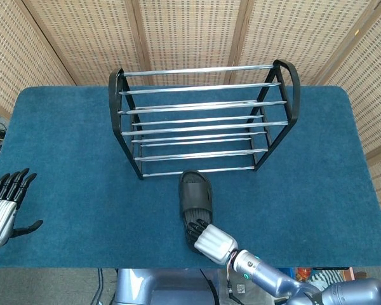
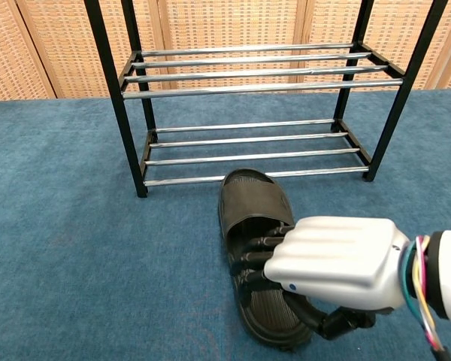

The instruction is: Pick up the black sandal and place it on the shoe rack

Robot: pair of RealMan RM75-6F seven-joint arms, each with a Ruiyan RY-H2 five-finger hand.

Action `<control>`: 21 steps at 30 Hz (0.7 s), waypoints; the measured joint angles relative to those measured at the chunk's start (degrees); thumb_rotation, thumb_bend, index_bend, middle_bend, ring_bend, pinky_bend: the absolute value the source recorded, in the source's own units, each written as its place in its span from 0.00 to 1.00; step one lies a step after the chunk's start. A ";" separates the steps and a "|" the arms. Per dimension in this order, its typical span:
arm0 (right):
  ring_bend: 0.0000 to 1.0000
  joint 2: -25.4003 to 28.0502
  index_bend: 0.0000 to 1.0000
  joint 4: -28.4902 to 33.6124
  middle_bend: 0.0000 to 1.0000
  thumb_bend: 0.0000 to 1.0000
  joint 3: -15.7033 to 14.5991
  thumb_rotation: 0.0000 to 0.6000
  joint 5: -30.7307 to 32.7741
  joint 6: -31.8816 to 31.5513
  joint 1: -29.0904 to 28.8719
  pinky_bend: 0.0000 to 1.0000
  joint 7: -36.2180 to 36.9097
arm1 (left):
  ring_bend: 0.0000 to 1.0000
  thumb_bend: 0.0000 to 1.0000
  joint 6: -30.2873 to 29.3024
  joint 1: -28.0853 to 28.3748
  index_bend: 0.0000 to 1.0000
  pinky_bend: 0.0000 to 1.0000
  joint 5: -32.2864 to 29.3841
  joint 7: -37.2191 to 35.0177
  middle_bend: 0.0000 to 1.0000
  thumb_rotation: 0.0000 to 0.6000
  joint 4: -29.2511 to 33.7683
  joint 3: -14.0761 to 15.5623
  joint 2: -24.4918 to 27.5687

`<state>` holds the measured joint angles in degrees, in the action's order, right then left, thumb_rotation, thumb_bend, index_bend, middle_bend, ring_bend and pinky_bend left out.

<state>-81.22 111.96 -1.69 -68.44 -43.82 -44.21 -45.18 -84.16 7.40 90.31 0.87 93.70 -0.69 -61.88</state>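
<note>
The black sandal [image 1: 195, 192] [image 2: 252, 201] lies flat on the blue table mat just in front of the shoe rack [image 1: 203, 121] [image 2: 248, 84], toe end pointing at the rack's lowest rails. My right hand [image 1: 212, 242] [image 2: 335, 262] covers the sandal's heel. Its fingers [image 2: 260, 244] lie across the footbed up to the strap, and the thumb curls at the heel's right edge, but it does not grip the heel. My left hand [image 1: 4, 210] hovers open at the table's left front edge, fingers spread, holding nothing.
The rack stands at the middle back of the mat [image 1: 63, 152], its chrome rails bare. Wicker screens [image 1: 190, 32] close off the back. The mat's front edge lies right behind my right hand.
</note>
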 measured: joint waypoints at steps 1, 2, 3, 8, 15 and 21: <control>0.00 0.23 0.13 -0.16 0.06 0.51 -0.04 1.00 -1.63 -0.11 -0.01 0.05 0.70 | 0.00 0.13 0.01 0.01 0.00 0.00 0.00 0.01 0.00 1.00 -0.01 0.00 0.00; 0.00 0.42 0.11 -0.33 0.05 0.40 -0.10 1.00 -3.03 -0.21 -0.02 0.04 1.28 | 0.00 0.13 0.03 0.03 0.00 0.00 0.00 0.05 0.00 1.00 -0.03 0.00 -0.02; 0.00 0.63 0.09 -0.56 0.04 0.25 -0.19 1.00 -4.60 -0.37 -0.01 0.03 1.92 | 0.00 0.13 0.06 0.05 0.00 0.00 0.02 0.13 0.00 1.00 -0.03 0.02 -0.04; 0.00 1.90 0.02 -3.71 0.01 0.00 -1.58 1.00 -18.36 -2.66 -0.41 0.00 6.27 | 0.00 0.13 0.29 0.14 0.00 0.00 0.14 0.99 0.00 1.00 0.14 0.16 -0.25; 0.00 2.88 0.00 -14.32 0.00 0.00 -4.87 1.00 -40.19 -9.64 -2.09 0.00 15.70 | 0.00 0.13 0.45 0.22 0.00 0.00 -0.02 1.38 0.00 1.00 0.17 0.16 -0.41; 0.00 2.01 0.00 -25.87 0.00 0.00 -6.28 1.00 -50.85 -14.66 -4.61 0.00 18.21 | 0.00 0.13 0.52 0.28 0.00 0.00 -0.18 1.30 0.00 1.00 0.06 0.11 -0.45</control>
<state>-79.21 86.09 -7.98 -119.29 -58.48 -48.81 -26.96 -83.63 7.68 90.13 2.18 93.76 -0.58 -62.33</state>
